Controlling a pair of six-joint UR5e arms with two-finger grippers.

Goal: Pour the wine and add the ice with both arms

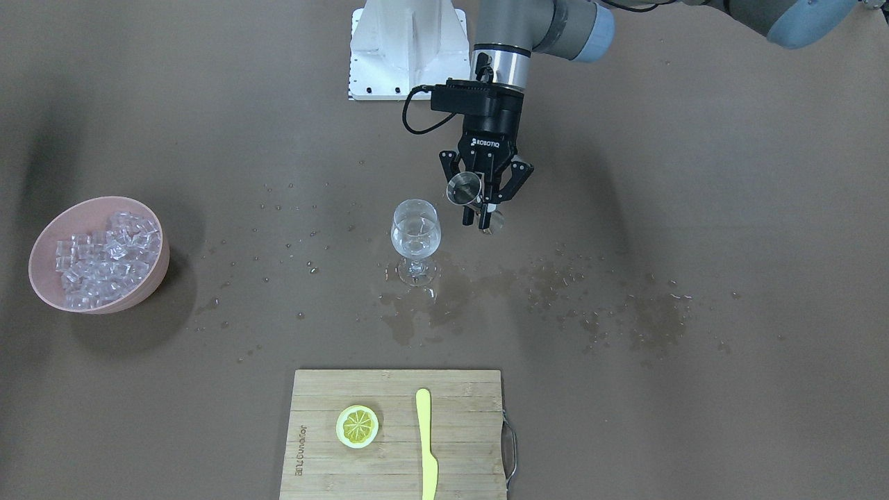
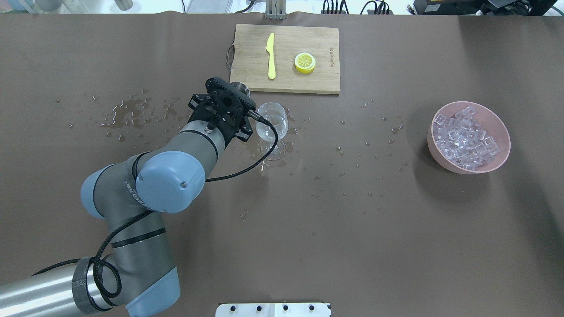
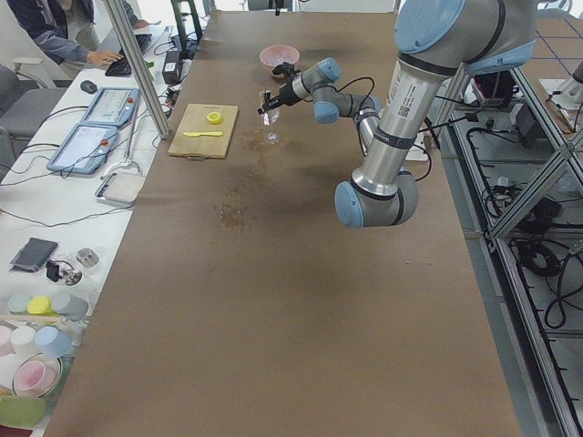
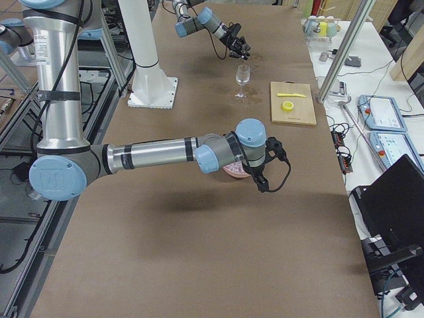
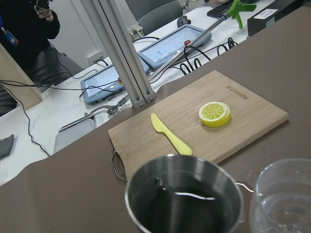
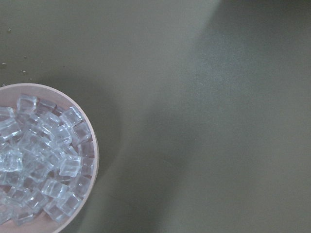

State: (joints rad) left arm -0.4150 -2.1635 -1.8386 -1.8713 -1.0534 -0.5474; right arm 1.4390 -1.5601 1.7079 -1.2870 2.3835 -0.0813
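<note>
My left gripper (image 1: pixel 479 214) is shut on a small steel cup (image 1: pixel 464 189), held tilted just beside and above the rim of the wine glass (image 1: pixel 415 239). The left wrist view shows the cup (image 5: pixel 184 199) with clear wine (image 5: pixel 194 196) in it, and the glass (image 5: pixel 284 199) at its right holding a little liquid. The ice (image 1: pixel 104 257) fills a pink bowl (image 1: pixel 156 274), far from the glass. My right gripper (image 4: pixel 260 173) hangs over that bowl; I cannot tell if it is open. Its wrist camera looks down on the ice (image 6: pixel 39 165).
A wooden cutting board (image 1: pixel 396 479) carries a lemon slice (image 1: pixel 357 426) and a yellow knife (image 1: pixel 425 444). Spilled drops and wet patches (image 1: pixel 625 312) spread over the brown table around the glass. The white base block (image 1: pixel 406 48) stands behind the left gripper.
</note>
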